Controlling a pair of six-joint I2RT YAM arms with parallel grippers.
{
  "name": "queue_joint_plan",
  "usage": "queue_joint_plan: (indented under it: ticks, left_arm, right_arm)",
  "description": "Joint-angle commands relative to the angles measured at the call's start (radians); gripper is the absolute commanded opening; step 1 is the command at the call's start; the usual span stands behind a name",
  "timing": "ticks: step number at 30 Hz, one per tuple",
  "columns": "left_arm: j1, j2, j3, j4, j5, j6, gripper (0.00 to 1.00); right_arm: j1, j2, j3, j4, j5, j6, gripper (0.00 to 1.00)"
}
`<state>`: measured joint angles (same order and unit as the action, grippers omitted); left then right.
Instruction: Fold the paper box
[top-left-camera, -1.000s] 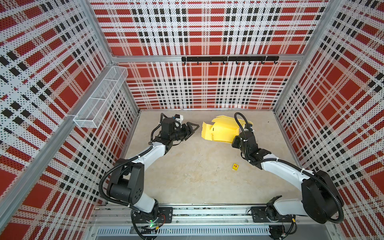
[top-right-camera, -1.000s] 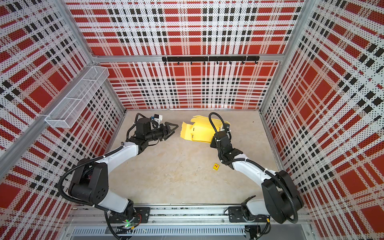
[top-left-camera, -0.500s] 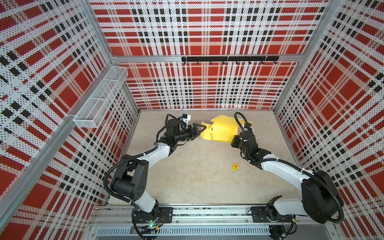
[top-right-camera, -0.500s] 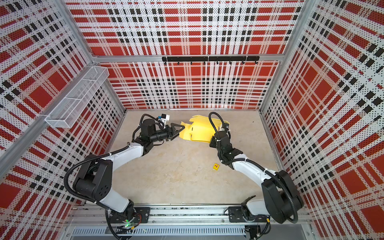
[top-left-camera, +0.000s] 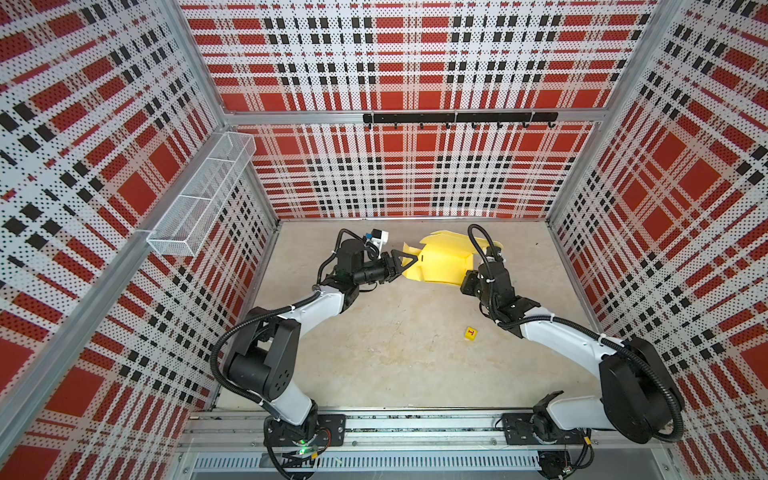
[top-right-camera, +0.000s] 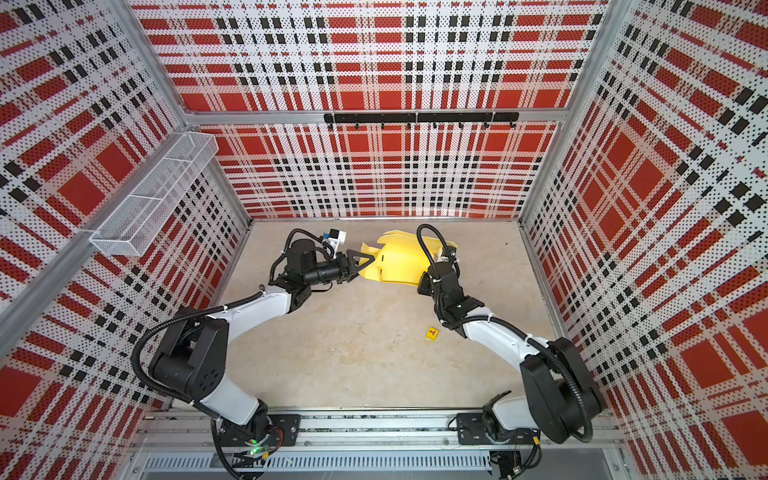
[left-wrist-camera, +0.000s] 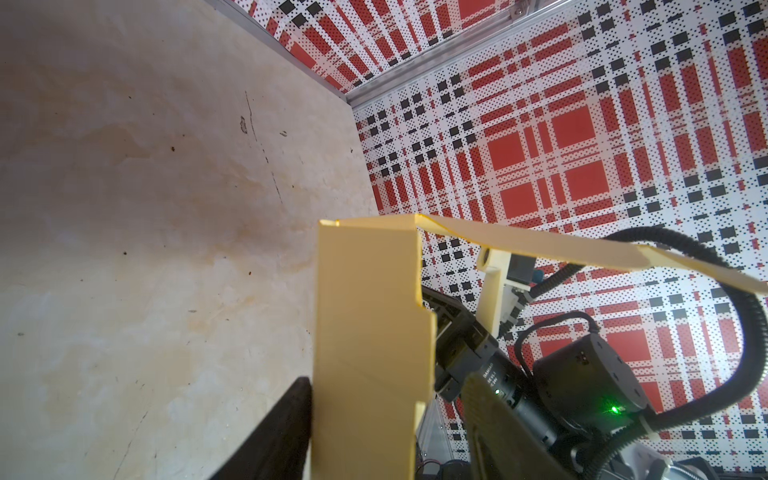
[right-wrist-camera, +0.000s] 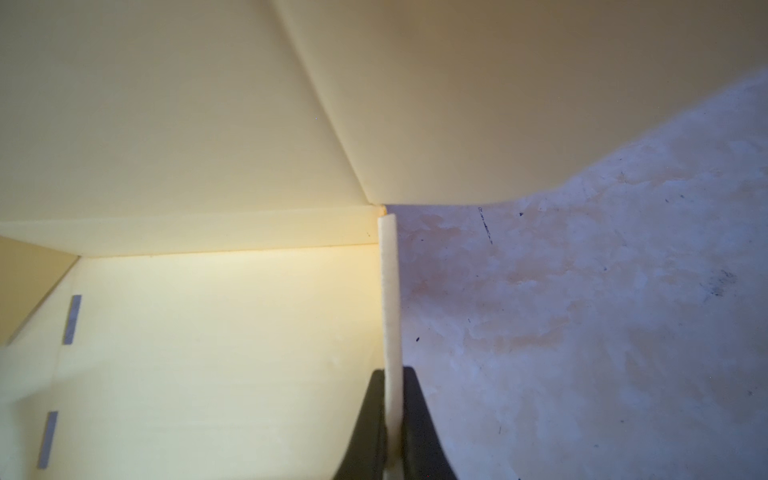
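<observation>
I log the paper box (top-left-camera: 442, 262) at 12 o'clock above the table (top-left-camera: 374, 353), long axis roughly 9-to-3. The right gripper (right-wrist-camera: 392, 374) is pinched tight on its 3 o'clock edge. The left gripper (top-left-camera: 405, 264), jaws apart, straddles the 9 o'clock flap (left-wrist-camera: 365, 353). I judge it the nearer arm for that fold.

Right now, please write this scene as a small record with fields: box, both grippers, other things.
box: pale yellow cardboard paper box, partly folded, held above the far side of the beige table
left gripper: open, jaws astride a box flap
right gripper: shut on a thin box edge
other: small yellow cube with red letter, apart from the box
</observation>
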<state>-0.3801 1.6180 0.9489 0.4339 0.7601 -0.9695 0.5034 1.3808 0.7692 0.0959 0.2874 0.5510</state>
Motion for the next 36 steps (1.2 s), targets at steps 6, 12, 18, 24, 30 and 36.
queue_joint_plan:
  ticks: [6,12,18,24,30,36]
  left_arm:
    - [0.064,-0.044,0.012,0.034,0.022,-0.029,0.72]
    - [0.131,-0.065,-0.040,0.035,-0.047,-0.044,0.63]
    - [0.105,-0.050,-0.079,0.033,-0.089,-0.013,0.50]
    - [0.047,-0.034,-0.062,0.031,-0.070,-0.009,0.49]
    - [0.017,-0.024,-0.063,0.031,-0.067,0.023,0.47]
    - [0.000,-0.015,-0.055,0.026,-0.066,0.036,0.43]
  right_arm:
    - [-0.001,-0.008,-0.011,0.050,0.013,0.006,0.00]
    - [-0.002,-0.009,-0.006,0.047,0.013,0.003,0.00]
    - [0.000,-0.004,-0.004,0.051,0.003,0.009,0.00]
    - [0.000,0.002,-0.005,0.056,-0.003,0.014,0.00]
    - [0.000,0.018,0.003,0.060,-0.013,0.016,0.00]
    - [-0.001,0.032,0.010,0.064,-0.018,0.016,0.00]
